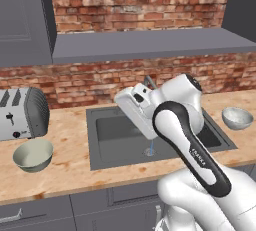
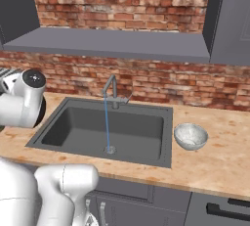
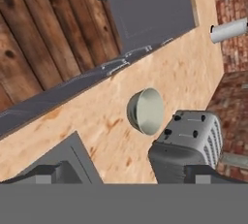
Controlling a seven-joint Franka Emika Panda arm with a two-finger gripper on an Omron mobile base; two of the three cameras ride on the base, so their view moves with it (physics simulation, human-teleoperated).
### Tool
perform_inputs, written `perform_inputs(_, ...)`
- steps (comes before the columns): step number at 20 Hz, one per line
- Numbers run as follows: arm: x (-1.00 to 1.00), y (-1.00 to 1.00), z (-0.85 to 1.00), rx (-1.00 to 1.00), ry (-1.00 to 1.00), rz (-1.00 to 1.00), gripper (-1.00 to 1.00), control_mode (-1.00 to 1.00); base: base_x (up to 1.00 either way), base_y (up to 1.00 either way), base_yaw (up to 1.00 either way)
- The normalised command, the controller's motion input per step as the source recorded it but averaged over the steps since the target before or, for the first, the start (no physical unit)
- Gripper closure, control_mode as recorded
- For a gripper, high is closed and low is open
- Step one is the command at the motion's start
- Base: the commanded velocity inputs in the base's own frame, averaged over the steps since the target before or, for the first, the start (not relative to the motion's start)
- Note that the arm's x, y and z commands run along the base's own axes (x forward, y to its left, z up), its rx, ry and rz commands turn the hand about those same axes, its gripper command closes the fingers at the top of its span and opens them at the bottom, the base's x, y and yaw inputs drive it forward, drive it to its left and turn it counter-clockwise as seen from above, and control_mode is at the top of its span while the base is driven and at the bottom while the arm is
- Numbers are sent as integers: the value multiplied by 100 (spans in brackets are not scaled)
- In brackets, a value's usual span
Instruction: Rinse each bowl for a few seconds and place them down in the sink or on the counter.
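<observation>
Running tap (image 2: 110,89) over sink (image 2: 146,122), cream bowl (image 1: 33,155) nr toaster (image 1: 22,113), tool (image 3: 126,172) apparently open, empty.

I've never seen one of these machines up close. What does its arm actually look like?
The arm is glossy white, built from thick rounded tube-like sections. Dark, nearly black bands wrap around its joints, and one band carries small white lettering. A round dark cap with a pale centre closes one joint. A boxy white hand sits at its end, and its two fingers are small and dark.
</observation>
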Motion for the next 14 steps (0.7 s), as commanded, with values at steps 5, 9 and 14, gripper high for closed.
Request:
perform_inputs(5, 18, 39, -21, 3, 3, 8, -100, -100, 0, 0, 0)
perform_inputs(9, 23, 35, -19, 6, 2, 9, -100, -100, 0, 0, 0)
perform_inputs(14, 17, 42, -19, 1, 0, 8, -100, -100, 0, 0, 0)
